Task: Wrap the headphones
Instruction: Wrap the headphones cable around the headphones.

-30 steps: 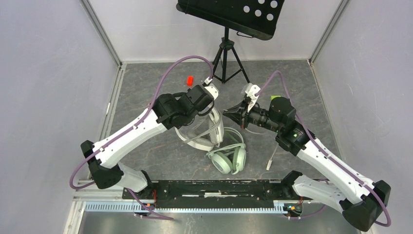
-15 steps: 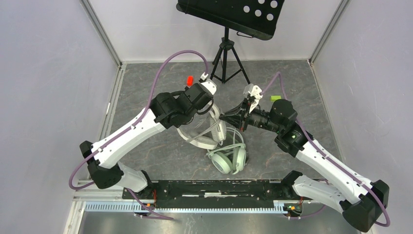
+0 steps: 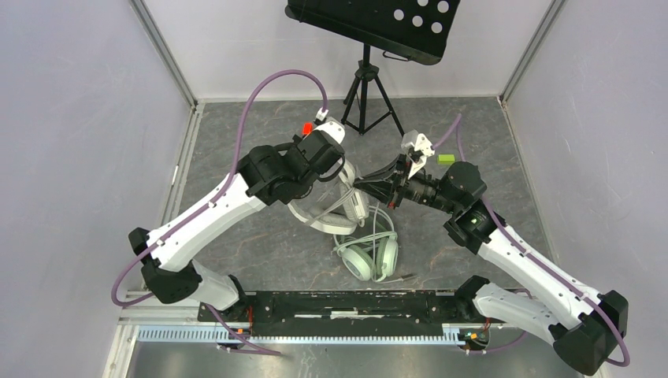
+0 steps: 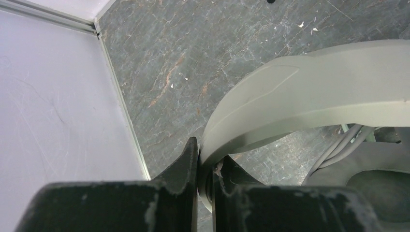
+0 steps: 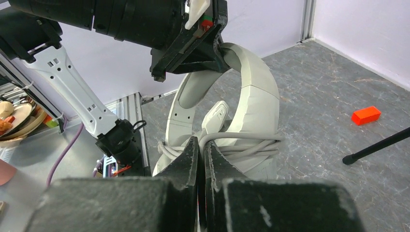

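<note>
The white-grey headset (image 5: 256,96) hangs over the middle of the tabletop (image 3: 268,252), held from above. The left gripper (image 4: 205,157) is pressed together on the top of its headband, with the band pinched between the two black fingers. Whether the earcups touch the tabletop, I cannot tell. Its thin pale cable (image 5: 246,145) is wound in several turns around the lower part of the headband arms, just above the earcups. One strand goes from these turns into the right gripper (image 5: 201,145), which comes from the right side and is closed on the cable, its fingers almost touching each other. The mint-green headset (image 3: 366,256) lies flat on the tabletop just in front of the white-grey one, nearer to the arm bases, with its round cushions side by side and some cable lying over it. A short plug end (image 3: 406,277) lies on the tabletop just to the right of it; to which headset it belongs I cannot tell. Further back, a small red block (image 3: 307,127) lies near the left wrist and a small green block (image 3: 446,158) beside the right wrist. A black tripod (image 3: 366,94) carrying a perforated black plate stands at the far edge, between pale walls.
</note>
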You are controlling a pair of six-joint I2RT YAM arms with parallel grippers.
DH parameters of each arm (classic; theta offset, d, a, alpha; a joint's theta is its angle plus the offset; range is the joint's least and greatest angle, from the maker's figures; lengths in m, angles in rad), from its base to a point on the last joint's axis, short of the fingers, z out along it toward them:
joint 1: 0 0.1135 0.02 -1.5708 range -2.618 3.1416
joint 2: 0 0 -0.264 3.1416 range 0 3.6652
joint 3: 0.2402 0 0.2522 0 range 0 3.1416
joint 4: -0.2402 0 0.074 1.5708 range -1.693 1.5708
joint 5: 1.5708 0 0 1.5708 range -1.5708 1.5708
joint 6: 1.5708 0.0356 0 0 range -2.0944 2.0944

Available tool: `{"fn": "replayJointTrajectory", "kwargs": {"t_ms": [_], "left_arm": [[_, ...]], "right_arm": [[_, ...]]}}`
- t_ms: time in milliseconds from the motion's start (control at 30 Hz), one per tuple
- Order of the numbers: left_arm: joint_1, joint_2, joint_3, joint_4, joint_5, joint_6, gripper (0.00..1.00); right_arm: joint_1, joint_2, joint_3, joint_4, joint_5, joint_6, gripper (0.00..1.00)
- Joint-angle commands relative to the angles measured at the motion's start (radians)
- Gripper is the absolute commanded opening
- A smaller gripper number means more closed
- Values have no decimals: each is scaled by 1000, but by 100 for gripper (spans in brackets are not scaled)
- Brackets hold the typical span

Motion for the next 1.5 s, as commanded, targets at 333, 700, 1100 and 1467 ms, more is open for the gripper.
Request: {"fn": "replayJointTrajectory", "kwargs": {"t_ms": [333,700,1100,1467], "left_arm": [[17,6,89,61,-158,-180,2],[19,-6,110,84,-144,-248,2],[34,-46,107,167,-99,-312,2],[37,-93,66,278,-37,-356,2]], "right_arm": [[20,-57,-22,152,-204,67,13],[20,-4,-9,181,-193,92,13],[20,18,2,136,-119,50,18],[19,3,-19,98,-5,3,16]]}}
